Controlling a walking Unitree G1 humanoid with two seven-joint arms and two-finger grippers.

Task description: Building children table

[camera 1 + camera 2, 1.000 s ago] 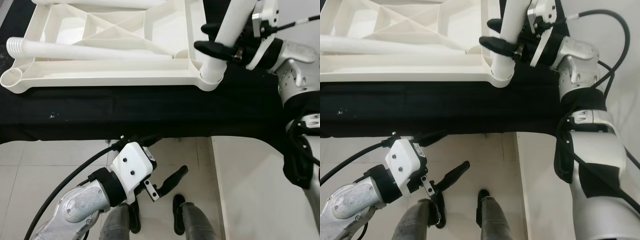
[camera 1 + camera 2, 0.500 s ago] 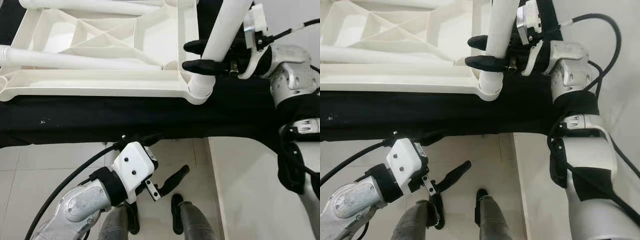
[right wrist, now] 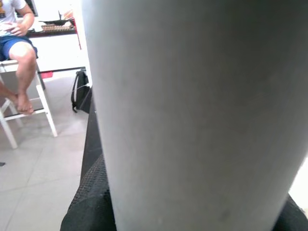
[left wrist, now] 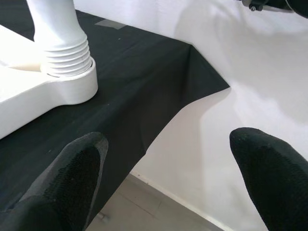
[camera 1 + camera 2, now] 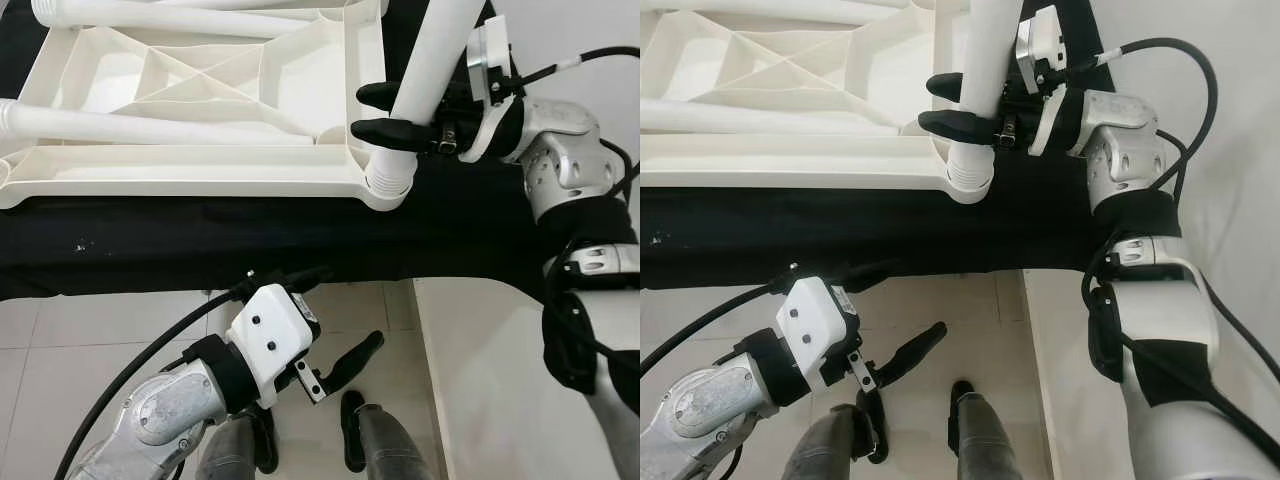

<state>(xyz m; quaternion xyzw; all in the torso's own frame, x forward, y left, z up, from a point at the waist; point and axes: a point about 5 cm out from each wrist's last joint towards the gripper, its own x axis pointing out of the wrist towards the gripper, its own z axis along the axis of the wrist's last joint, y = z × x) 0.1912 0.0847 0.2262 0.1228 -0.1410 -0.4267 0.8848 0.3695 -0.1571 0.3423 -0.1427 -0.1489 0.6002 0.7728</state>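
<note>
Seating looks far from done: right gripper (image 5: 392,115) pinches the white leg (image 5: 430,60) between its fingers, threaded end in the tabletop (image 5: 180,170) corner socket (image 5: 385,188) just below them, so keep it upright while turning; left gripper (image 5: 335,368) hangs spread.

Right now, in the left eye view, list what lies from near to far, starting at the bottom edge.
Left gripper over the floor tiles → black cloth → tabletop, upside down → loose leg lying in it.
</note>
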